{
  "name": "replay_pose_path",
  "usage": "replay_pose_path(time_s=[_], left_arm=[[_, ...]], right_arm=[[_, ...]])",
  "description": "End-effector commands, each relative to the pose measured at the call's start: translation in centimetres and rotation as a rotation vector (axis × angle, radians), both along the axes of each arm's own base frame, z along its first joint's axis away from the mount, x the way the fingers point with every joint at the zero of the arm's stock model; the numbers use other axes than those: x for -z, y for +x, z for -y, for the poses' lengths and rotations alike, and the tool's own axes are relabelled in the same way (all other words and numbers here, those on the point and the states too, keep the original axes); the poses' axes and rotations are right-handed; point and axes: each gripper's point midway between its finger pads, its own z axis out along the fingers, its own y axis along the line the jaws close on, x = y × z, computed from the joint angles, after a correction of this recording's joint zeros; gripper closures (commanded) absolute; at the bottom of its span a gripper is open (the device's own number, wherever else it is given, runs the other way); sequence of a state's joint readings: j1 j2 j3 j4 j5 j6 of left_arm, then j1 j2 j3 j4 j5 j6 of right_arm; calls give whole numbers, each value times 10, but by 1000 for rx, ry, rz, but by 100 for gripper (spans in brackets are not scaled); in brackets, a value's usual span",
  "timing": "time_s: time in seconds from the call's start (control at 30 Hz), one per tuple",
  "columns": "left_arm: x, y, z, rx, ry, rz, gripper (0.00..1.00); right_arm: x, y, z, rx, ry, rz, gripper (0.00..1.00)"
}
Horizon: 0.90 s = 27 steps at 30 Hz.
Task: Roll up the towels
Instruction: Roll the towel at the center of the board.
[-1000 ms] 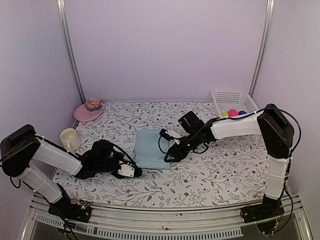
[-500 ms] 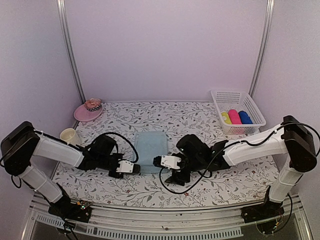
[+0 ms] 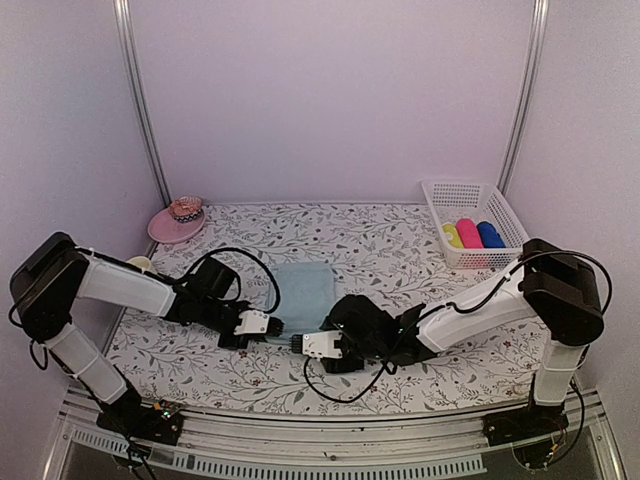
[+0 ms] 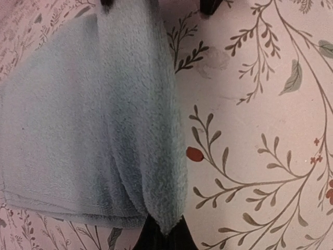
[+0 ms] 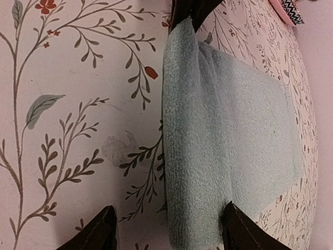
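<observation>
- The left gripper (image 3: 272,325) is clamped tight on the pale aqua towel's (image 3: 305,285) near edge, mid-table (image 3: 230,365).
- The right gripper (image 5: 169,232) gapes wide astride that edge, holding nothing.
- Best to pinch level, then roll both ends evenly.

— What carries everything here?
— 1 table (image 3: 400,250), its top printed all over with a pale floral pattern of branches, leaves and small red blossoms.
— What lies directly on it?
— 4 things. A pale aqua towel (image 3: 303,290) lies near the middle, toward the near edge. Most of it is flat, but its near edge stands up in a soft fold. A pink plate (image 3: 178,222) with a patterned bowl on it sits at the far left corner. A cream mug (image 3: 141,263) stands by the left edge, mostly hidden. A white mesh basket (image 3: 470,192) sits at the far right corner, well apart from the towel.
</observation>
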<state>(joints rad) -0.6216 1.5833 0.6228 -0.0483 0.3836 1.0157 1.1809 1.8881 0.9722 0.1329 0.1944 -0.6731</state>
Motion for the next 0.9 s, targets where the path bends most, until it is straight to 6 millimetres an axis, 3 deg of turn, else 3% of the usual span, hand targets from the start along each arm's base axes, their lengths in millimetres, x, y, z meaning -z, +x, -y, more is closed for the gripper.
replay_pose_path(time_s=[0.0, 0.13, 0.3, 0.4, 0.5, 0.87], left_arm=[[12, -9, -9, -14, 34, -102, 100], [12, -10, -9, -7, 34, -111, 100], [12, -9, -9, -6, 36, -127, 100], [12, -7, -8, -8, 35, -140, 100], [13, -6, -9, -12, 37, -147, 100], [14, -5, -9, -17, 42, -162, 100]], right_arm=[[-2, 14, -6, 37, -14, 97, 31], [12, 19, -1, 61, -57, 114, 34], [23, 16, -1, 55, -88, 99, 56], [17, 20, 0, 81, -74, 122, 55], [16, 20, 3, 85, -75, 149, 39], [4, 0, 1, 16, -31, 224, 42]])
